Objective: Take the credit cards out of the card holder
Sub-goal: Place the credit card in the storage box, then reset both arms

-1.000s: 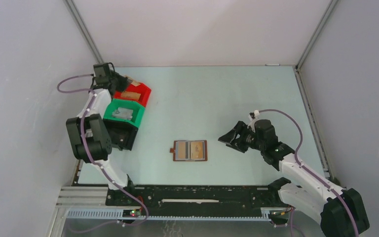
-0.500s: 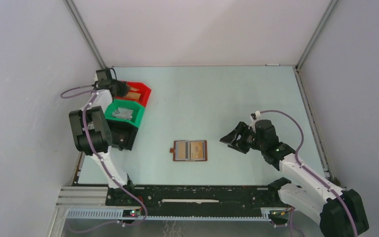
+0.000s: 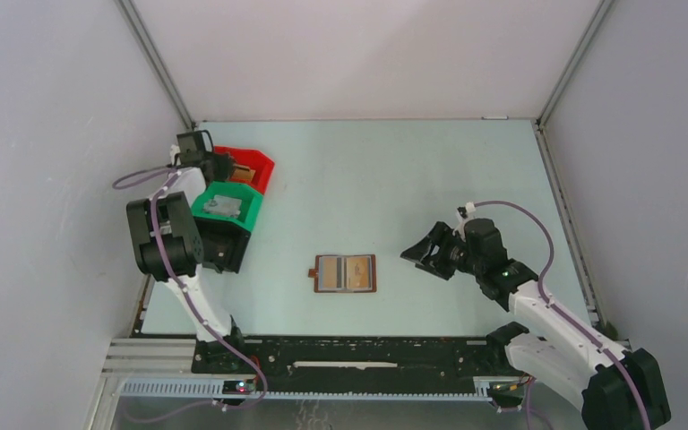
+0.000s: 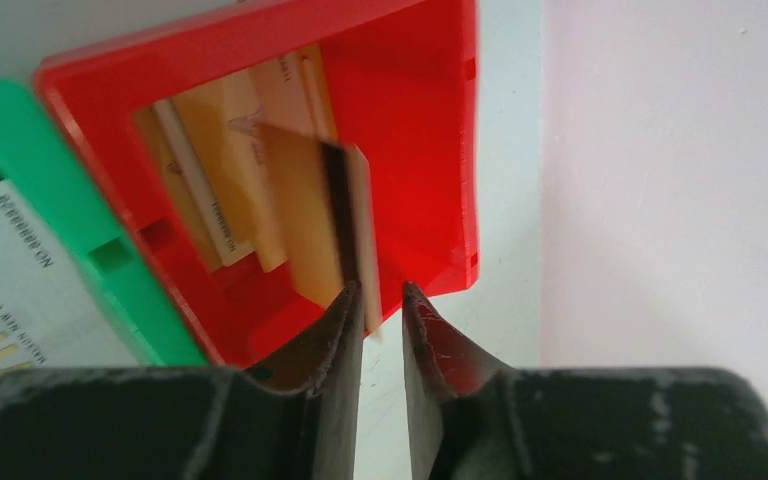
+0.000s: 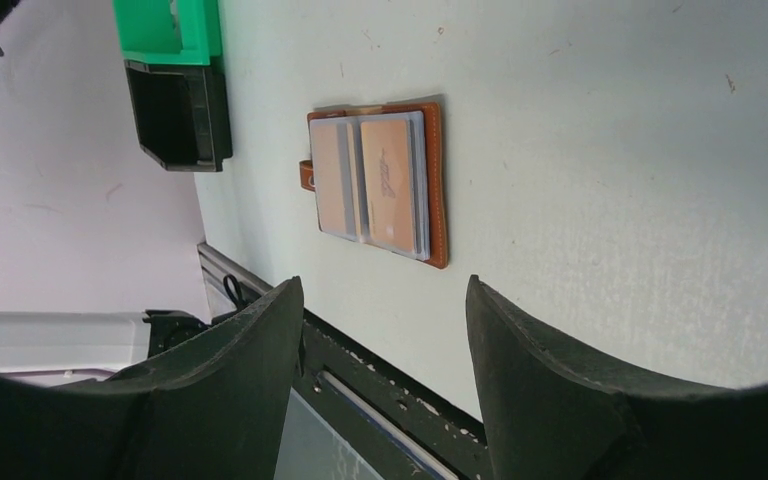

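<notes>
about midway, judging by the layout. card holder [image 5: 437,190]: lies open and flat on the tabletop [image 3: 394,179] near the middle, strap tab toward the bins, still carries two tan cards [image 5: 390,185], one per panel (more tucked beneath? impossible to tell). left to do: pull those out and carry them over.

red bin [image 4: 430,150]: holds a few tan cards [image 4: 220,170], overlapped on its floor. above them, one more tan card [image 4: 315,220], on edge and blurred, near corner just at the tips of the left fingers [image 4: 335,350]. parted slightly, by more than a card's thickness, touching the card on one side at most; looks released, not clamped.

green bin [image 4: 20,130]: holds one pale card [image 4: 10,290] with printed digits. black bin [image 5: 180,110], just beside the green one: contents hidden.

right fingers [image 5: 550,380]: spread wide, grasping nothing, hovering over bare tabletop near the holder's right side, well placed for the next pick.
</notes>
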Controlling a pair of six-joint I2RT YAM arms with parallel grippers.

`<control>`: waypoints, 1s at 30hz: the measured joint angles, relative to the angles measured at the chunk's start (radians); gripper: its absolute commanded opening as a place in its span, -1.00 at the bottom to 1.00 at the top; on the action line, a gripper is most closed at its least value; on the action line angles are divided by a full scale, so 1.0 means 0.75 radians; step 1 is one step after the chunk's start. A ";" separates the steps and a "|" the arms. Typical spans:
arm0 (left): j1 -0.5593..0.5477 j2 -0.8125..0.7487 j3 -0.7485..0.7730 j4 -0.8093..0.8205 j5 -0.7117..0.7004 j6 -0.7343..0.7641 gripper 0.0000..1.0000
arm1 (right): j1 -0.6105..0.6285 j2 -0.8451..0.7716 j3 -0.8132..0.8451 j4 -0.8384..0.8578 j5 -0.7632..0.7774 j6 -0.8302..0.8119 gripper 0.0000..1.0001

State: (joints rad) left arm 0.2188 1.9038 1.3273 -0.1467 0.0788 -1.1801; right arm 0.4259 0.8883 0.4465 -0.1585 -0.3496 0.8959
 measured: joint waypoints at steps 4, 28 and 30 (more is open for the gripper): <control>0.001 -0.051 -0.096 -0.001 0.002 -0.010 -0.48 | 0.003 -0.025 0.000 -0.005 0.017 0.003 0.39; -0.421 -1.101 -0.342 -0.400 0.084 0.638 -0.18 | 0.070 -0.097 0.289 -0.362 0.344 -0.197 0.48; -0.474 -1.213 -0.357 -0.445 0.085 0.720 -0.15 | 0.070 -0.129 0.431 -0.451 0.480 -0.276 0.50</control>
State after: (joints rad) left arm -0.1368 0.9943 1.0599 -0.4805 0.1425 -0.6403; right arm 0.4786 0.7918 0.7696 -0.4965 0.0105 0.6888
